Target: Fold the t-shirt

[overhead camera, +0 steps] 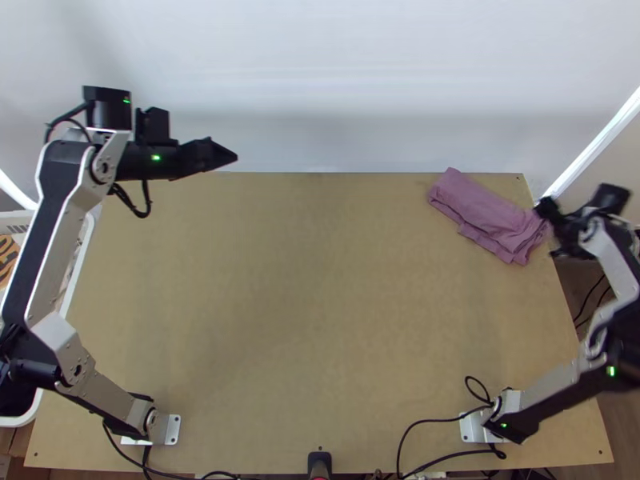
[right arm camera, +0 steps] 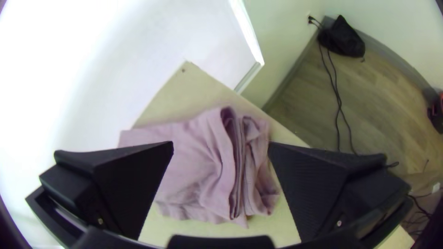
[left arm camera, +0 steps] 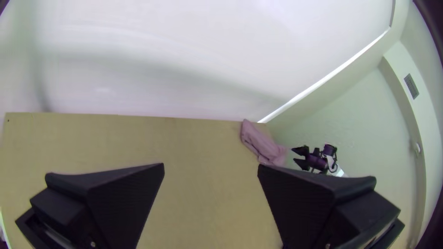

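- Mauve t-shirt (overhead camera: 488,212), folded into a compact, longish bundle, lies slantwise near the table's (overhead camera: 320,320) far right corner.
- Top view: left gripper (overhead camera: 234,158) hangs over the table's far left part, well apart from the shirt; a pale wall (overhead camera: 320,80) stands behind.
- Left wrist view: left gripper (left arm camera: 211,166) has its fingers (left arm camera: 124,198) wide apart, nothing between them; shirt and the other arm's gripper are farther off, near each other.
- Top view: right gripper (overhead camera: 554,230) is at the shirt's right-hand end, by the table edge. Can't tell if they touch.
- Right wrist view: right gripper (right arm camera: 220,145) has its fingers (right arm camera: 314,184) wide apart too, shirt in sight between them, not clamped.
- Same close view gives the fold detail: several layers stacked edge on edge, a ridge standing up, a smoother panel beside it, some creases.
- Also from there: small hole (right arm camera: 183,70) at the table corner, black bag (right arm camera: 342,39) on the wooden floor (right arm camera: 383,101), dark cables (right arm camera: 339,101) running along it.
- Top view, left edge: white basket (overhead camera: 70,276) beside the table.
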You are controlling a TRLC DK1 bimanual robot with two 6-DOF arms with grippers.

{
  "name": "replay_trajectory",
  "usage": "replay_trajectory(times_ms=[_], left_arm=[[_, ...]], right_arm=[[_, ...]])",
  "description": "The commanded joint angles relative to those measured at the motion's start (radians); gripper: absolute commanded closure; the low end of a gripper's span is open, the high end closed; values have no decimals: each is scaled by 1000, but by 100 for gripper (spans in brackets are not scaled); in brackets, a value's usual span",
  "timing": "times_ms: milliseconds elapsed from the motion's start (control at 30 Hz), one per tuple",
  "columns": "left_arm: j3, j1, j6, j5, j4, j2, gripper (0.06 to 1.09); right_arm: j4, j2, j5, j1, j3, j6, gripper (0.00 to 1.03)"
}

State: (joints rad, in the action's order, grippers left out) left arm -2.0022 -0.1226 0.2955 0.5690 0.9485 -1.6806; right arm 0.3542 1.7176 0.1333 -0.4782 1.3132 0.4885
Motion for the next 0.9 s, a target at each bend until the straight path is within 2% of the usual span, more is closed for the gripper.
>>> replay_trajectory(times_ms=[0, 67, 167, 267, 333, 367, 433, 533, 667, 800, 867], left_arm=[[-36, 35, 7, -41, -5, 55, 10], [-59, 46, -18, -116, -8, 82, 10], [-69, 63, -58, -278, -50, 148, 10], [-56, 69, -104, -434, -100, 228, 10], [-38, 90, -111, -478, -114, 275, 10], [-13, 110, -121, -498, -129, 308, 10], [88, 135, -148, -564, -200, 400, 10], [335, 138, -237, -707, -424, 582, 10], [665, 140, -328, -759, -665, 811, 10], [971, 143, -375, -842, -892, 1006, 10], [1114, 143, -400, -853, -984, 1096, 10]], right_arm=[[0, -156, -21, -39, 11, -64, 4], [8, -236, -24, -46, 37, -119, 4], [51, -335, -23, -36, 120, -218, 4], [62, -418, -12, -8, 208, -246, 10], [62, -470, -12, 3, 264, -249, 10], [43, -503, -12, 7, 282, -249, 6], [-49, -578, -12, 24, 276, -208, 3], [-173, -668, -9, 70, 233, -171, 3], [-405, -822, 23, 161, 23, -226, 3], [-784, -1010, 49, 250, -351, -301, 3], [-811, -1070, 48, 313, -474, -324, 3]])
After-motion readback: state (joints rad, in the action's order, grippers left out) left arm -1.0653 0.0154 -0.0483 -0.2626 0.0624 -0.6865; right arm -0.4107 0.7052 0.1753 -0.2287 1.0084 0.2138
